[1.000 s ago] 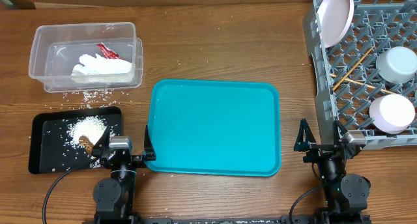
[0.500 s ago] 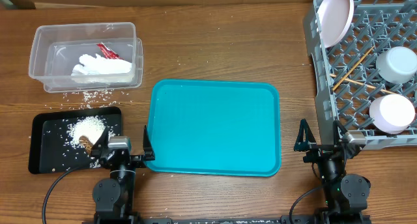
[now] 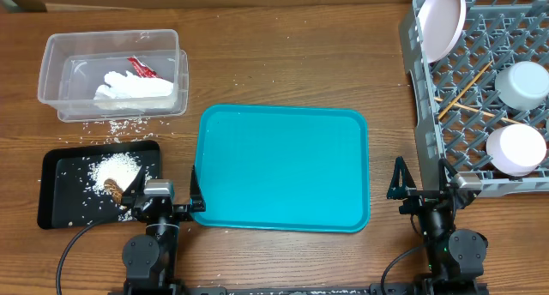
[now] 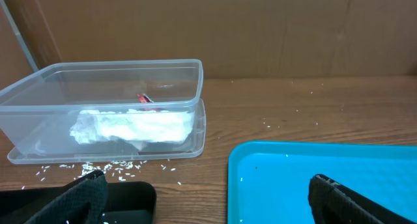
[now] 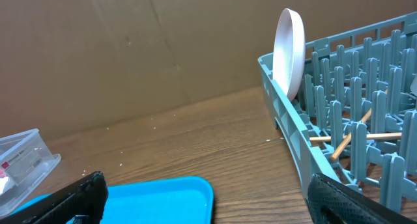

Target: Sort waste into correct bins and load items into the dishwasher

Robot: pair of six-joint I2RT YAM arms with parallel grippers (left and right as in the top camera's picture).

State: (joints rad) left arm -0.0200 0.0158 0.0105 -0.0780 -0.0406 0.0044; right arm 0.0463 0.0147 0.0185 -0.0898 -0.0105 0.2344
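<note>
Well, nothing is looking different from a second ago. Both arms are staying in the same spots at the near edge of the desk (image 3: 283, 63), and nothing on it is sitting anywhere new.

The left end effector (image 3: 163, 195) is standing wide and holding nothing, between the black tray (image 3: 60, 196) and the teal tray (image 3: 283, 166). The right end effector (image 3: 422, 192) is also standing wide and holding nothing, just beside the near left corner of the grey rack (image 3: 422, 115).

The clear tub (image 3: 53, 72) is sitting at the far left, its long side running left to right. The white napkin (image 3: 133, 87) is lying in it, stretching the same way, with the red wrapper (image 3: 141, 68) at its far side. The black tray is lying nearer, long side also left to right. A pile of rice (image 3: 117, 168) is sitting in it, and a brown lump (image 3: 113, 189) is touching the pile's near edge. Loose grains (image 3: 116, 123) are lying on the desk between the tub and the black tray.

In the rack, the plate (image 3: 442, 21) is standing on its edge at the far left corner. Two bowls (image 3: 523, 83) (image 3: 515, 149) are sitting at the right side, one behind the other. The chopsticks (image 3: 466, 89) are lying across the pegs. One is pointing from near left to far right, the other is running almost left to right, and they seem to be crossing.
</note>
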